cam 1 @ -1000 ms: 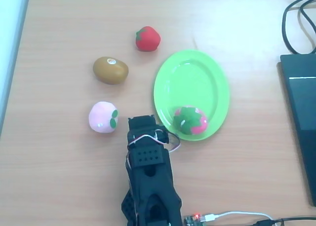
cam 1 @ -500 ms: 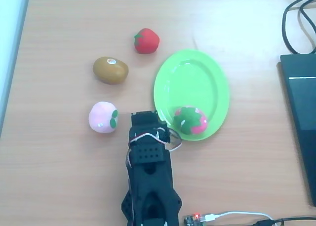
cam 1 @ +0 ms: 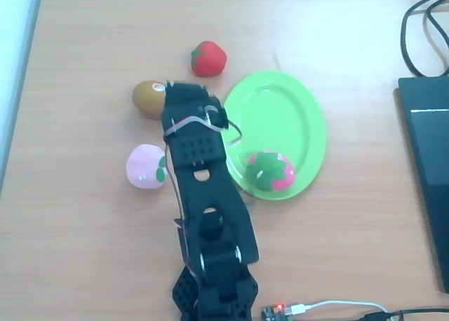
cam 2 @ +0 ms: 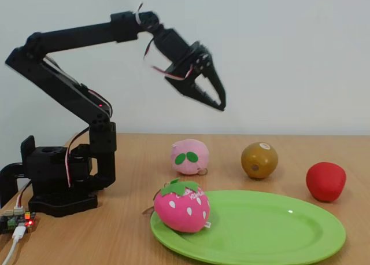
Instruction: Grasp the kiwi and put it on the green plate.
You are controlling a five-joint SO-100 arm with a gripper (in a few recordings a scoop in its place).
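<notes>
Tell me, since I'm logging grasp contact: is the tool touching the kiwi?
Apart. The fixed view shows the tool high in the air, with bare wall between it and the kiwi on the table.

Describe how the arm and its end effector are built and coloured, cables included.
The arm is matte black throughout, made of blocky printed-looking segments on a black base. Thin red, white and dark wires loop between the joints and near the wrist. The end effector has two slim, black, pointed fingers. A small circuit board with a lit red light sits beside the base, with a white cable plugged into it.
</notes>
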